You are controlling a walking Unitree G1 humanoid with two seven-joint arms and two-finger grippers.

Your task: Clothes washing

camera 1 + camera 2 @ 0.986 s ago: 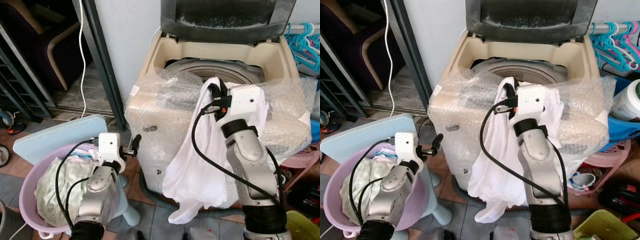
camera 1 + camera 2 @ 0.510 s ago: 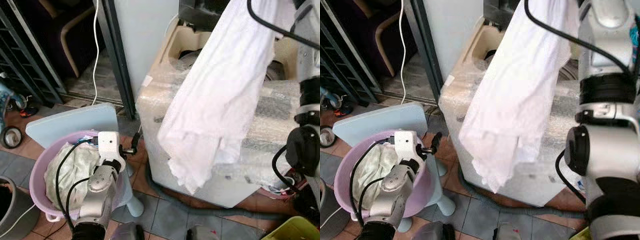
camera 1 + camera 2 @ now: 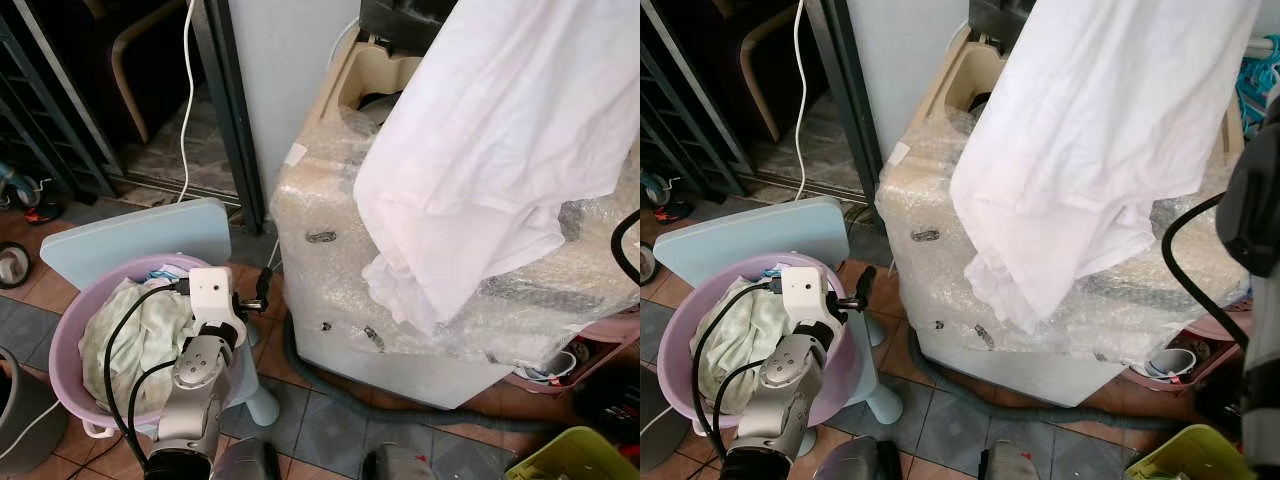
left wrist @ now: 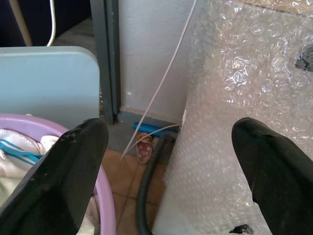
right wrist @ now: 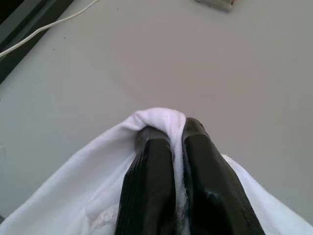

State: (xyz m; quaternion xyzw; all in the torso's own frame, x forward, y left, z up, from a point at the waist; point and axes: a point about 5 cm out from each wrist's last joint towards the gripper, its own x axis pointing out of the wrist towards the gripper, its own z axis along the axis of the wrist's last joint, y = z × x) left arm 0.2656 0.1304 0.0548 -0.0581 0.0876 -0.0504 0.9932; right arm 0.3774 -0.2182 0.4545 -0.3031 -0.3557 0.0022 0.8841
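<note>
While your view has swung since a second ago, the real change is the white garment [image 3: 490, 150]: it was draped low against the washer's front then, and now you see it hoisted high, hanging over the bubble-wrapped washing machine [image 3: 330, 250] at about 1 o'clock. Nearest you, at 7 o'clock, the left gripper [image 3: 262, 290] hovers beside the pink laundry basket [image 3: 70, 340], which holds pale green clothes [image 3: 140, 335] and sits on a light blue chair [image 3: 130, 235]. Your left wrist view adds what the head views miss: the fingers [image 4: 68, 171] spread wide apart, gripping nothing, with a dark hose [image 4: 146, 196] on the tiled floor between basket and washer. Your right wrist view shows the right gripper [image 5: 178, 142] pinched tight on a fold of the white garment, a plain wall behind.
</note>
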